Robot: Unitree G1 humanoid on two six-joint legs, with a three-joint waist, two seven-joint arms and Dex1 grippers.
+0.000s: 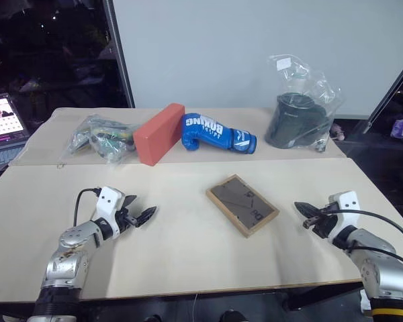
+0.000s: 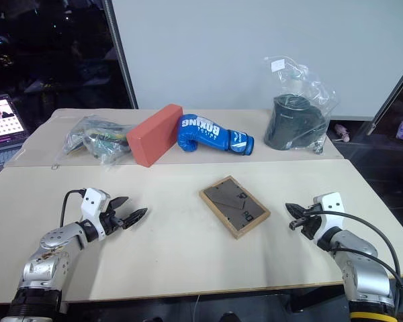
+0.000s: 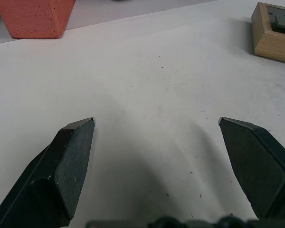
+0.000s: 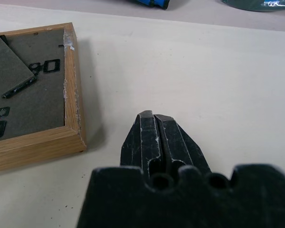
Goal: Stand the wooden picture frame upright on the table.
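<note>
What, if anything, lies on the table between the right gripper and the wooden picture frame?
Nothing: the stretch of table between the shut right gripper and the wooden picture frame is bare, as the eye views and the right wrist view show.

— Inspector: Condition of the wooden picture frame?

— Assistant: Small, rectangular, light wood. It lies flat, face down, its dark grey-brown back upward with the fold-out stand closed against it. It sits skewed, corners pointing across the surface.

— Inspector: And the table?

— Assistant: Pale beige, two panels with a seam. The frame rests on the near panel, near its middle.
</note>
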